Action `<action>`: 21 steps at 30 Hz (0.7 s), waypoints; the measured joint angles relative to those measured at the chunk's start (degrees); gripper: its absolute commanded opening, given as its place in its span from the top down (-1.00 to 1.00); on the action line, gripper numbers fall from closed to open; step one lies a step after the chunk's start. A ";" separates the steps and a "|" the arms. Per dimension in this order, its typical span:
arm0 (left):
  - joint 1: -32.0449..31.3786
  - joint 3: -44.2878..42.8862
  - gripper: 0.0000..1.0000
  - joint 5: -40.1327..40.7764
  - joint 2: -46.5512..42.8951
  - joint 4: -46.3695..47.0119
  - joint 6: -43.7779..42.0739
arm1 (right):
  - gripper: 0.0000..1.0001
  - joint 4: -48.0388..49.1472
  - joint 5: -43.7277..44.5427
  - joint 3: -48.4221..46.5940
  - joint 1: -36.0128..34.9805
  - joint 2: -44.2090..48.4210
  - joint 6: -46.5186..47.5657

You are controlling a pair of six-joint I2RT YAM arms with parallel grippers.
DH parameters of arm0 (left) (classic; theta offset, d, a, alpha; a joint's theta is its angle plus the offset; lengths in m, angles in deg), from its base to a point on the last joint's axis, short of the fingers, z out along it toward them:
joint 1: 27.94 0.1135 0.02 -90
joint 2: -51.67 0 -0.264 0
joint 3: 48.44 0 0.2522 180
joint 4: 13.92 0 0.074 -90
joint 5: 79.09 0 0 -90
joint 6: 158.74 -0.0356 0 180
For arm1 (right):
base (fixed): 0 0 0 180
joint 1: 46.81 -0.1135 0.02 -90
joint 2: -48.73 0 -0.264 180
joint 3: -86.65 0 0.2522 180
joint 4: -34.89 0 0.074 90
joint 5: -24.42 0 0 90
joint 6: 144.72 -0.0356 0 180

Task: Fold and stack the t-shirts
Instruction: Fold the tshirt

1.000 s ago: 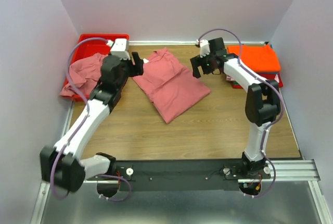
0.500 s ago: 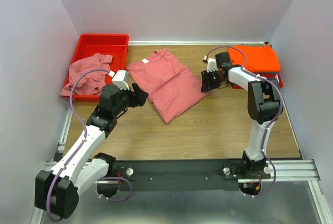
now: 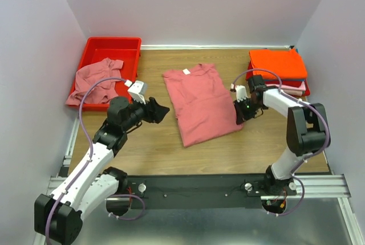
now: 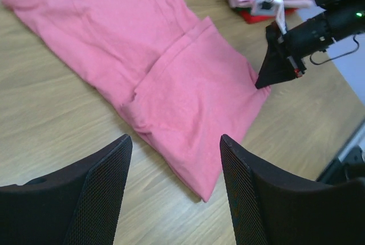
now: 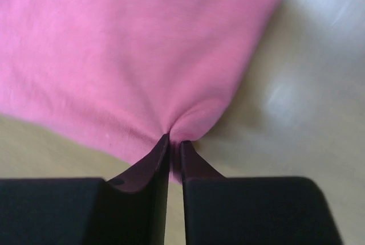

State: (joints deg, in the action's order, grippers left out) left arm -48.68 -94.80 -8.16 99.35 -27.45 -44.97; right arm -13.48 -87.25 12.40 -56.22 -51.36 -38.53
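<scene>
Rose-pink t-shirt lies half-folded on the table, right gripper pinching its right-hand edge, left gripper spread wide, empty, nearby; mid-fold I'd say, next move needs left grabbing the opposite edge.

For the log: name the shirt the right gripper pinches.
The flat rose-pink t-shirt mid-table, edge in the right gripper; the crumpled shirt and orange shirt sit untouched.
</scene>
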 measured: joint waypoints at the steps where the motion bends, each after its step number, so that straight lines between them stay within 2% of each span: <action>1: -0.98 -0.37 -0.42 -0.90 -0.57 0.22 -1.14 | -0.22 -2.43 0.61 1.81 0.02 2.10 2.23; 3: -3.54 -1.57 -0.43 -1.92 -0.98 0.57 -4.33 | -0.56 -6.91 1.46 3.93 0.02 5.99 5.62; 6: -12.50 -4.98 -0.43 -2.27 -0.79 1.55 -10.88 | -0.85 -13.51 1.99 4.85 0.04 11.96 12.11; 7: -14.05 -5.49 -0.43 -2.25 -0.74 1.90 -13.25 | -0.90 -15.02 2.03 4.72 0.04 14.93 14.45; 8: -18.62 -6.38 -0.42 -1.73 -0.68 2.69 -16.28 | -0.96 -15.93 1.88 4.57 0.09 16.68 16.04; 11: -27.10 -6.80 -0.40 -0.35 0.76 3.98 -24.74 | -0.99 -17.64 -0.66 3.76 0.76 23.45 22.53; 14: -34.67 -5.35 -0.40 2.71 3.37 3.65 -33.70 | -0.99 -17.90 -6.05 4.17 1.55 29.29 32.85; 17: -40.57 -3.06 -0.41 7.89 6.27 1.79 -42.12 | -0.99 -16.11 -12.76 11.23 2.16 34.67 44.74; 21: -44.06 -1.07 -0.42 14.25 11.43 0.09 -50.93 | -0.99 -15.96 -16.96 15.72 2.25 30.99 52.81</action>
State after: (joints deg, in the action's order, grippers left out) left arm -92.74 -95.87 6.09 110.78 -27.36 -95.89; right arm -29.44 -104.22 28.12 -53.97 -20.37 14.28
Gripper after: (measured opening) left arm 0.708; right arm 0.995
